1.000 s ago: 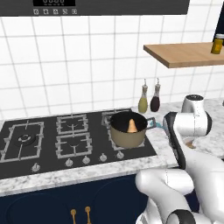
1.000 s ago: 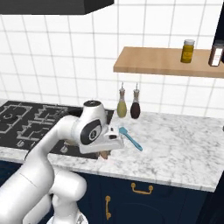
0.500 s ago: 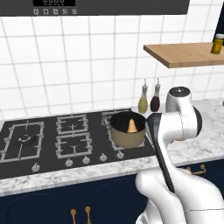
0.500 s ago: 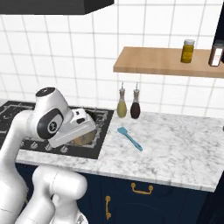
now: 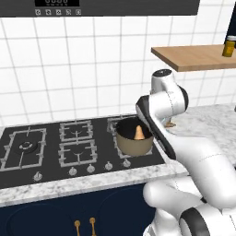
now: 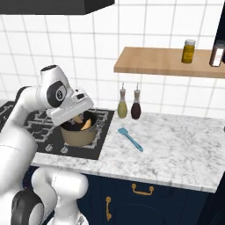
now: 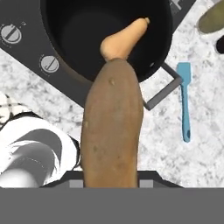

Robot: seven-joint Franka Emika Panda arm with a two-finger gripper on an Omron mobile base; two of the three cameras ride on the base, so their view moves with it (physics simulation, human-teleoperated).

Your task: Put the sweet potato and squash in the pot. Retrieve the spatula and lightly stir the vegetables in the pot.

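Held lengthwise in the gripper, the sweet potato – fingertips hidden behind it, jaws narrow around its near end – just over the near rim of the pot. Inside the pot's dark bowl, the butternut squash, neck toward the far wall. Pot on the front right burner of the stovetop, partly masked by the arm. Teal spatula flat on the marble counter, apart from the pot – two bottles behind it by the tiled wall.
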